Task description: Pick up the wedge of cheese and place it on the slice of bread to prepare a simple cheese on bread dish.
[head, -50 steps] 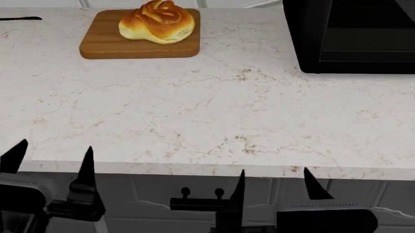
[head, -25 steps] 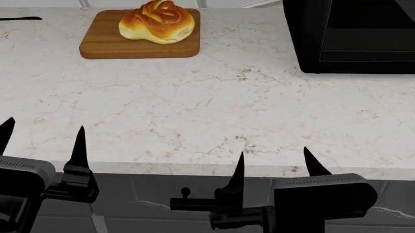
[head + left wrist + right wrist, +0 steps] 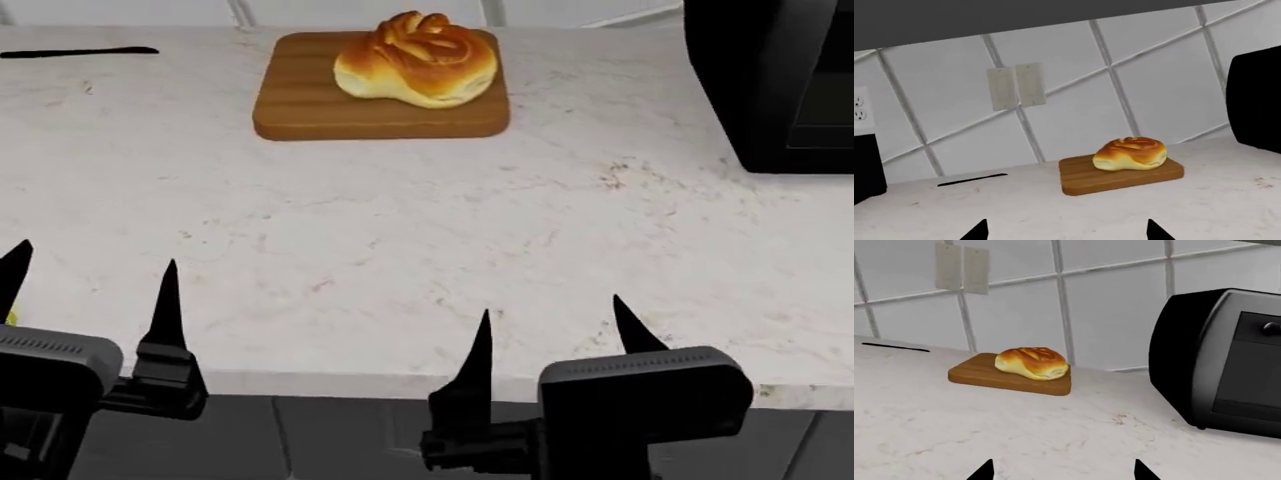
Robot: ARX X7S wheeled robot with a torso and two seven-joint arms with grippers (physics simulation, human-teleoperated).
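The slice of bread (image 3: 416,58), a glossy golden knot-shaped bun, sits on a wooden board (image 3: 307,110) at the back of the marble counter; it also shows in the left wrist view (image 3: 1130,154) and the right wrist view (image 3: 1032,363). My left gripper (image 3: 91,272) and right gripper (image 3: 550,322) hover over the counter's front edge, both open with nothing between the fingers, far from the bun. The wedge of cheese is not clearly in view; only a tiny yellow sliver (image 3: 8,318) shows at the head view's left edge.
A black microwave-like oven (image 3: 781,80) stands at the back right, also in the right wrist view (image 3: 1221,360). A thin black utensil (image 3: 78,51) lies at the back left. A tiled wall with an outlet plate (image 3: 1017,86) rises behind the counter.
Both grippers have risen a little further into the head view. The head view has shifted, so the board and bun now appear further right and lower.
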